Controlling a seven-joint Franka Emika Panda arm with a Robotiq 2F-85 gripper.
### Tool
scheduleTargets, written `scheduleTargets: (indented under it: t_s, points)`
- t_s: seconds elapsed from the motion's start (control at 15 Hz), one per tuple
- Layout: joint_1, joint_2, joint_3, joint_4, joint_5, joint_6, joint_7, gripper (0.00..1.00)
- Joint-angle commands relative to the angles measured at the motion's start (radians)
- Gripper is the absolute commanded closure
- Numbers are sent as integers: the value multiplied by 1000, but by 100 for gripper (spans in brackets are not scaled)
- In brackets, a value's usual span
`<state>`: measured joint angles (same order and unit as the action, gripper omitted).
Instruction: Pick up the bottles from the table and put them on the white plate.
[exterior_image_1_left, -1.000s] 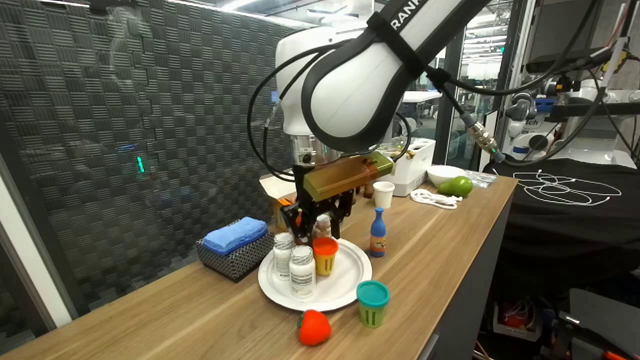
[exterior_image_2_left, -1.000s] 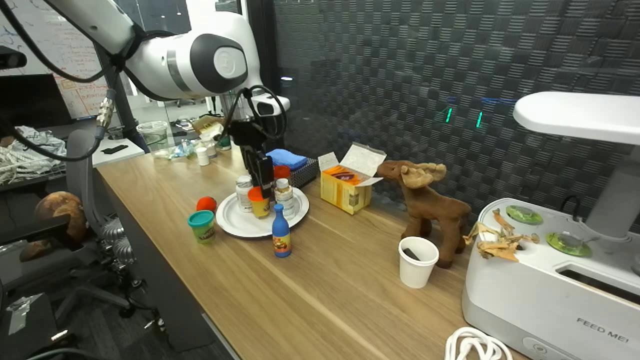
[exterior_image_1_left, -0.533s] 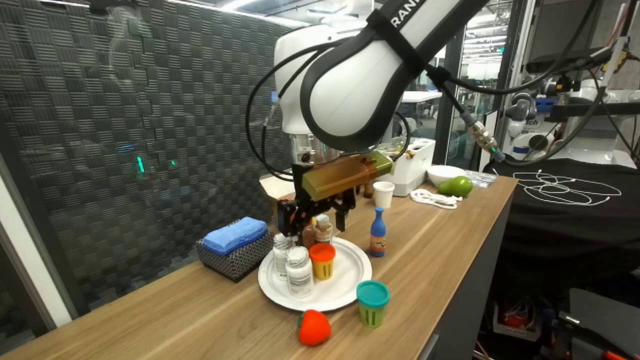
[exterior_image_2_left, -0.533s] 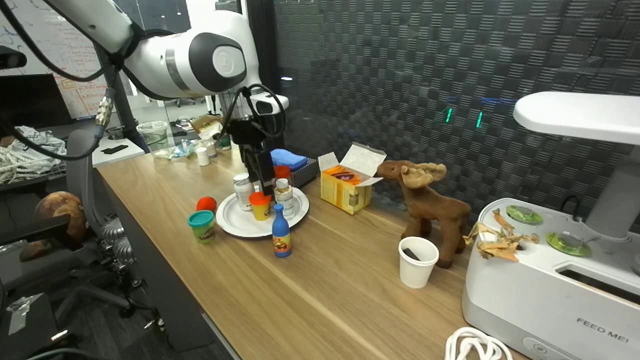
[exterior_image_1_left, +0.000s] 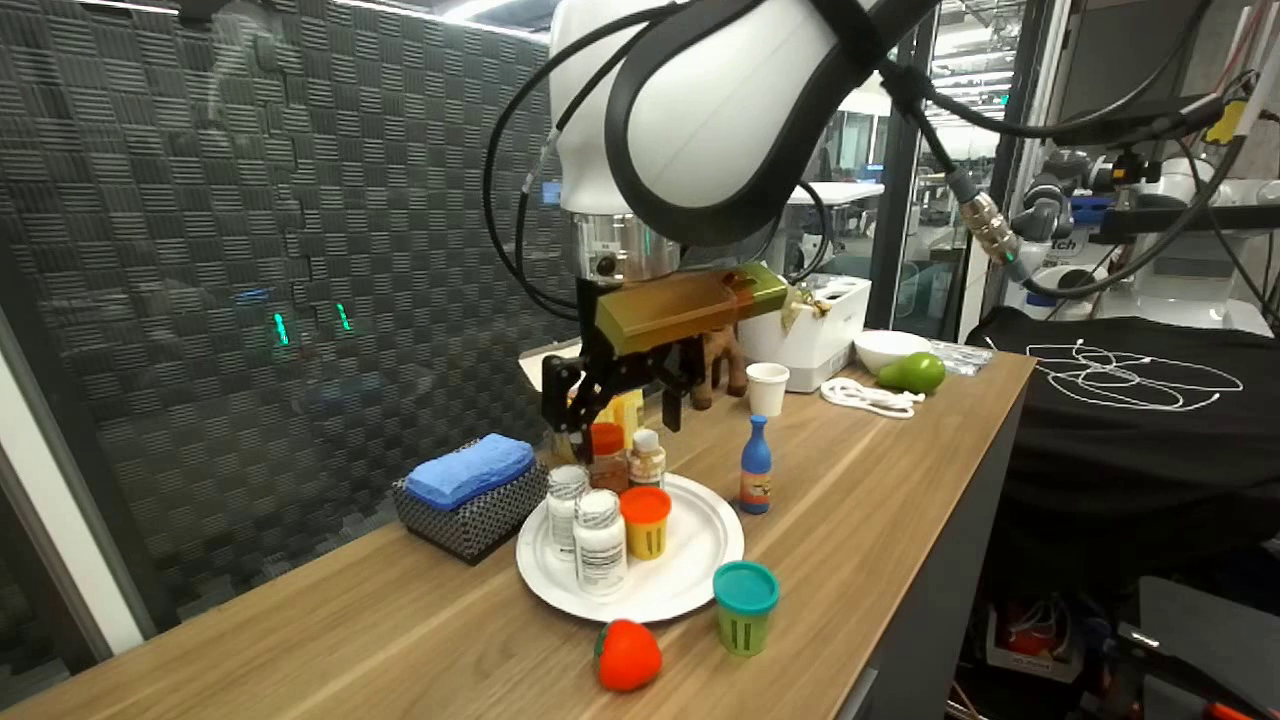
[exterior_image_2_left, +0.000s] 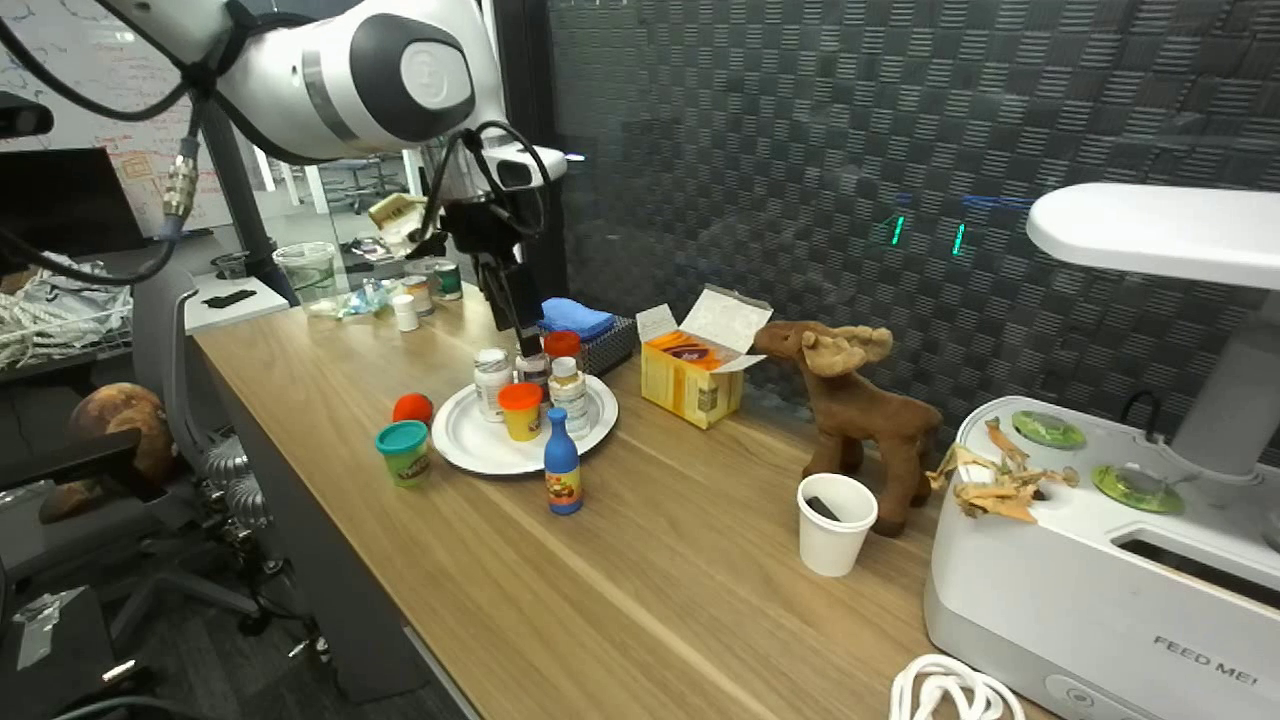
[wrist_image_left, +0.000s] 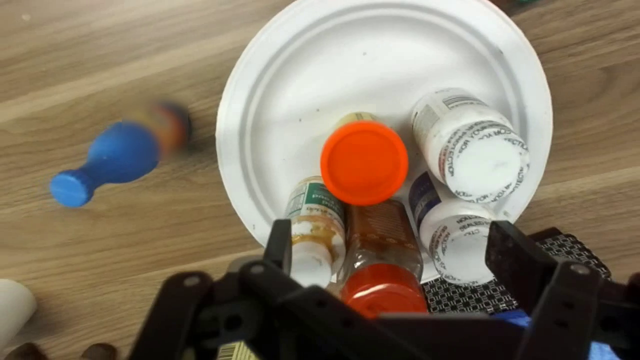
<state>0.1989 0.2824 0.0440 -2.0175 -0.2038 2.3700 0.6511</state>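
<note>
Jaws stand wide above a white bottle (wrist_image_left: 457, 236) printed "SEALED", while a white appliance (exterior_image_2_left: 1090, 580) reads "FEED ME!"

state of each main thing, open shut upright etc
tool: open, holding nothing
white bottles: two, capped, upright
white-capped bottle: closed, upright
red-capped bottle: closed, upright
orange-lidded tub: shut, upright
teal-lidded tub: shut, upright
blue bottle: upright
yellow box: flaps open
white cup: open, upright
</note>
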Motion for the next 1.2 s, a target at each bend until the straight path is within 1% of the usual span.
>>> scheduleTargets:
  t_s: [0.0,0.27,0.53,0.67,0.87,1.13]
  points:
    - [23,-123,3,-98,15,-14,70,0]
    - [25,-215,30,-224,12,4,179,0]
    - [15,-231,55,-332,0,49,263,0]
    - [11,-211,60,-363,11,75,272,0]
    - [10,-187,56,-387,-7,114,282,0]
    - [9,-172,56,-399,14,151,255,0]
